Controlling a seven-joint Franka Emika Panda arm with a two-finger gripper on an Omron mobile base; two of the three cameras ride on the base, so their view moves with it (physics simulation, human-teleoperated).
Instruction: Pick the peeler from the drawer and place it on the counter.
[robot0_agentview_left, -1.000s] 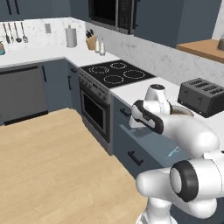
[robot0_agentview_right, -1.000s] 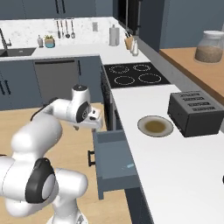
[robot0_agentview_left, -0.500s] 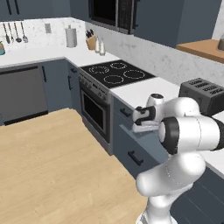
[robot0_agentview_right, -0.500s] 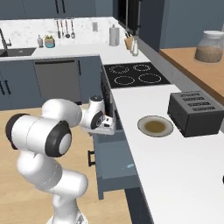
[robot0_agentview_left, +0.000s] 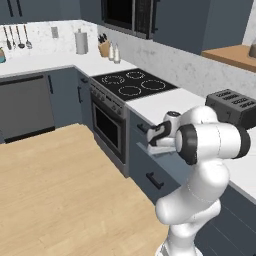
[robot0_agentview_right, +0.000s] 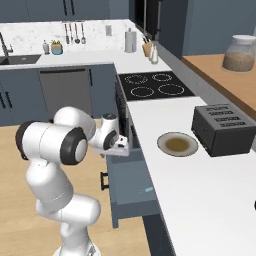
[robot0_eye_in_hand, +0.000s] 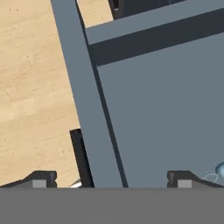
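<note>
The peeler (robot0_agentview_right: 148, 189) lies on the floor of the open drawer (robot0_agentview_right: 131, 192), near its counter-side wall; its long axis is too small to tell. The gripper (robot0_eye_in_hand: 111, 177) hangs above with fingers spread, straddling the drawer's front panel. In the hand view the peeler (robot0_eye_in_hand: 218, 170) peeks in just beyond the right fingertip (robot0_eye_in_hand: 181, 177), so I judge the hand must shift that way.
</note>
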